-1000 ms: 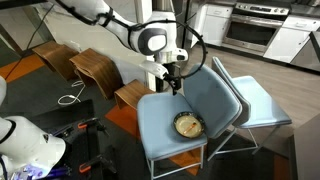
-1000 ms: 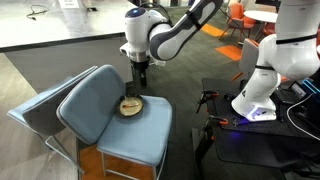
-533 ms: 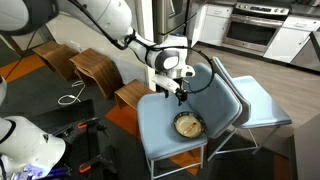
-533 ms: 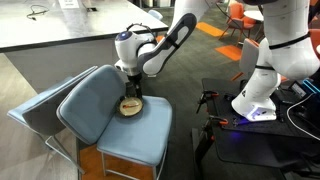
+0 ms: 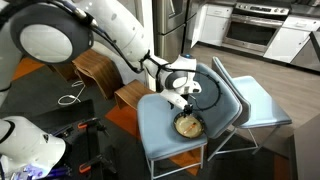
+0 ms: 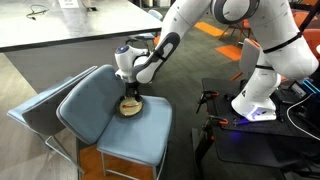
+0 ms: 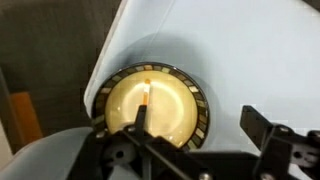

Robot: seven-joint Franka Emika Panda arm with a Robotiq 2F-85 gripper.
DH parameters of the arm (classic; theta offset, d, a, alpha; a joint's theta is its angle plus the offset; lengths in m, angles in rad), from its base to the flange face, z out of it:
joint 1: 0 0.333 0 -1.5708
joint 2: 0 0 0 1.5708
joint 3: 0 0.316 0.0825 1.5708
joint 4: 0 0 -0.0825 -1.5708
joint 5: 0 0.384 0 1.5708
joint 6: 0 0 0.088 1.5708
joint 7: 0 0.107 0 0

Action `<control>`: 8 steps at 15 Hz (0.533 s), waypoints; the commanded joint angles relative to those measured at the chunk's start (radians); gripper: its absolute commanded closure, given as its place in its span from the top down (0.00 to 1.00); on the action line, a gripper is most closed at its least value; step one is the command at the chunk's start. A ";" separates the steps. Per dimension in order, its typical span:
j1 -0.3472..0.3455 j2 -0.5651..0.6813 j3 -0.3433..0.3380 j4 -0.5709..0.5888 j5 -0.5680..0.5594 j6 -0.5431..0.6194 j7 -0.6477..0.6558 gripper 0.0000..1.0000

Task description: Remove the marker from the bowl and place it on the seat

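- Where the wrist view starts, at its lower edge: gripper (image 5: 186,103), fingers (image 7: 265,130) spread with nothing clamped. One finger shows plainly at the picture's right. Its mate shows dark against the bowl, left of the picture's centre.
- Marker (image 7: 144,105): inside the bowl, ahead of and below the gripper, nearer the picture's left than midway between the fingers. Its long axis runs up and down in the wrist view, across the line on which the fingers close. The orange end is far and the near end hidden by the left finger. The near end meets the gripper's dark body in the picture, and contact cannot be told. Judged not yet lifted. A descent with a slight shift toward the picture's left should bracket it.
- Bowl (image 7: 146,104): round, shallow, tan inside with a darker rim, upright on the seat. In both exterior views the gripper hangs just over it. The rim lies near the fingers' likely path and may catch.
- Seat (image 5: 158,128): pale blue-grey, bare on the side away from the backrest, which looks the likely set-down area.
- Backrest (image 5: 212,95): rises just behind the bowl.
- Second chair (image 5: 262,108): beyond the backrest.
- Stools (image 5: 95,68): brown wood, close together.
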 commanded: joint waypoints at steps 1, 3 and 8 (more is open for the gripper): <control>-0.019 0.098 0.004 0.113 0.035 0.003 -0.049 1.00; -0.008 0.083 -0.011 0.086 0.027 -0.001 -0.030 1.00; -0.006 0.102 -0.012 0.103 0.027 -0.001 -0.030 1.00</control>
